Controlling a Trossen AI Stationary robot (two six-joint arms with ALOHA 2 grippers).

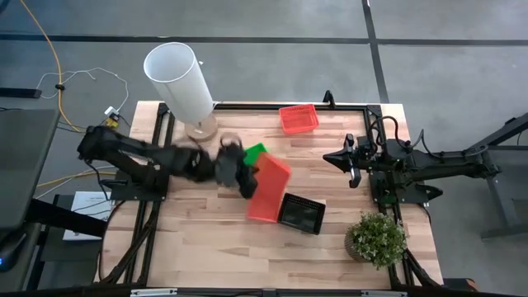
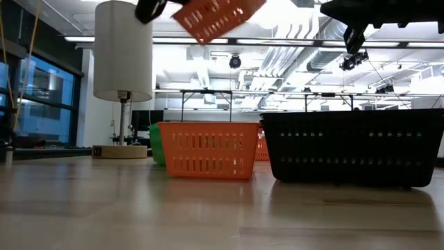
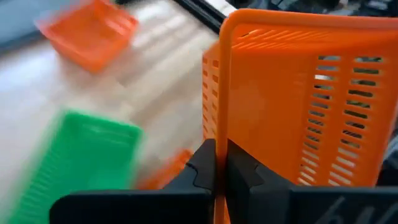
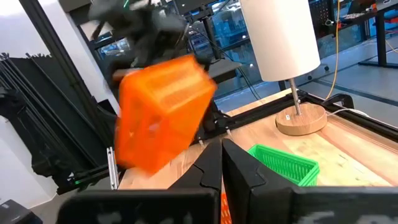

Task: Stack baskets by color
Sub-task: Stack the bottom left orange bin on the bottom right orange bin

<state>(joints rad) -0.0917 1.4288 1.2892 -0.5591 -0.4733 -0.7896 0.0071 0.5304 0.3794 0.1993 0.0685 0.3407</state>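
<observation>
My left gripper point(image 1: 241, 175) is over the table's middle, shut on a red basket point(image 1: 272, 177) that shows tilted high up in the low view point(image 2: 218, 15). A second red basket point(image 2: 208, 149) stands on the table below it. A green basket point(image 1: 256, 151) lies just beyond my left gripper, a black basket point(image 1: 301, 213) stands nearer the front, and a third red basket point(image 1: 299, 118) is by the far edge. My right gripper point(image 1: 332, 157) hovers at the right, shut and holding nothing. My left gripper pinches one wall of the red basket at its rim point(image 3: 217, 134), one finger inside the basket and one outside. The fingers come from the table's left, slanting down. The basket is lifted clear of the table and tilted, with its open side turned sideways.
A tall white cylinder on a round wooden foot point(image 1: 180, 78) stands at the far left corner. A potted green plant point(image 1: 375, 239) sits at the near right. Bare wood point(image 1: 206, 239) lies along the near left part of the table.
</observation>
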